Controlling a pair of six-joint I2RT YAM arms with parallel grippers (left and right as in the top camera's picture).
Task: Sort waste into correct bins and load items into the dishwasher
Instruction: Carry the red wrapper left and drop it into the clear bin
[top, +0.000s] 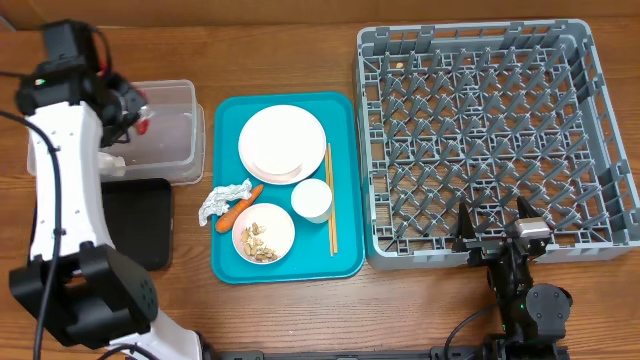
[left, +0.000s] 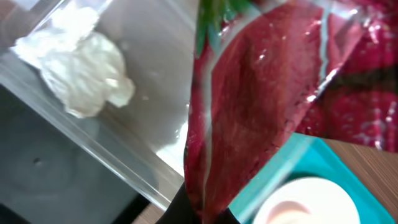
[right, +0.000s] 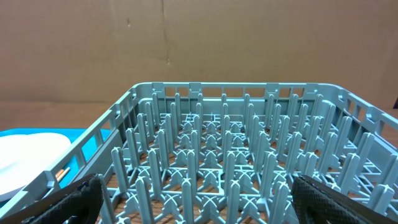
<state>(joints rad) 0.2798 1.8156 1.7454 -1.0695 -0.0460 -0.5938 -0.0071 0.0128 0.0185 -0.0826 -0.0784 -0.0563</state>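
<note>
1. Brown wooden table (top: 300, 30), cardboard wall behind it; both arms are at work from the near edge.
2. At the far left, the left gripper (top: 138, 115) is clamped tight on the red snack wrapper (left: 261, 106), which hangs down from it as a long shiny sheet.
3. What matters is what lies under that wrapper. It hangs over the clear tub (top: 185, 150), where one crumpled tissue (left: 87, 74) already lies off to one side of the floor.
4. The black tray (top: 140, 220) sits just beside the tub on the near side. I'd say a plain release lands the wrapper in the tub, not the tray.
5. The wrapper's lower edge seems to hang near the tub's far wall, so it could drape over the rim.
6. The right gripper (top: 492, 235) is spread wide and empty at the near edge of the grey dish rack (top: 490, 140), well apart from the bins.
7. Waiting on the teal tray are the plate (top: 282, 143), cup (top: 311, 199), chopsticks (top: 330, 200), a bowl of crumbs (top: 263, 233), a carrot piece (top: 238, 207) and another tissue (top: 222, 198).
</note>
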